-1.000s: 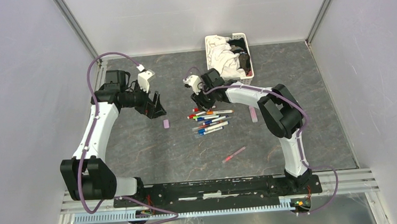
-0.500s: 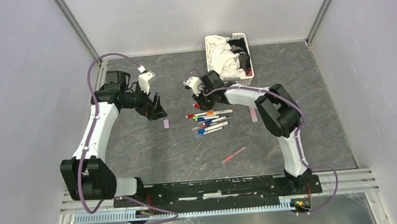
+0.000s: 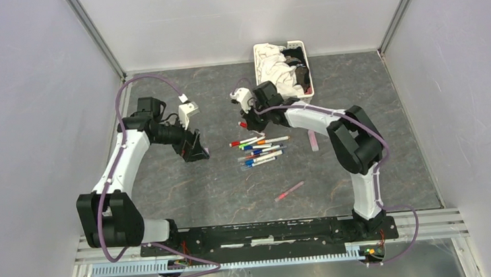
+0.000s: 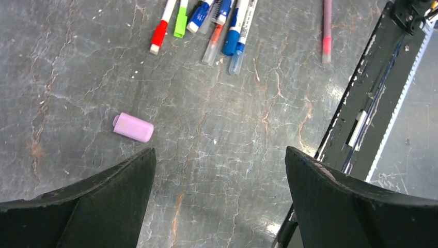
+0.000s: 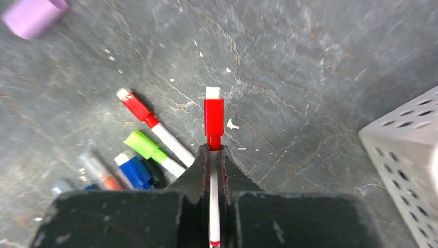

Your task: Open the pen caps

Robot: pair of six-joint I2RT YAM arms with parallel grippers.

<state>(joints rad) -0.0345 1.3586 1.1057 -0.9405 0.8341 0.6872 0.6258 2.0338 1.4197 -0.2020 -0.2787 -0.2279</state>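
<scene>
The right gripper [image 5: 213,150] is pinching a thin white-barrelled marker pen [image 5: 213,206] at the centre of the right wrist frame. The pen's stubby red plastic cap [image 5: 213,118] is sticking out past the fingertips, fitted on the barrel. The other capped marker pens [image 3: 262,150] are lying clustered on the grey marbled table [image 3: 220,187] in the middle of the top frame. An all pink-red pen [image 3: 290,190] is lying apart, lower right of them. The left gripper [image 4: 219,155] is hanging with jaws spread wide, holding nothing. A loose lilac plastic cap [image 4: 133,127] is lying at the left of the left wrist frame. A white slatted basket [image 3: 306,67] is sitting at the top frame's upper middle
</scene>
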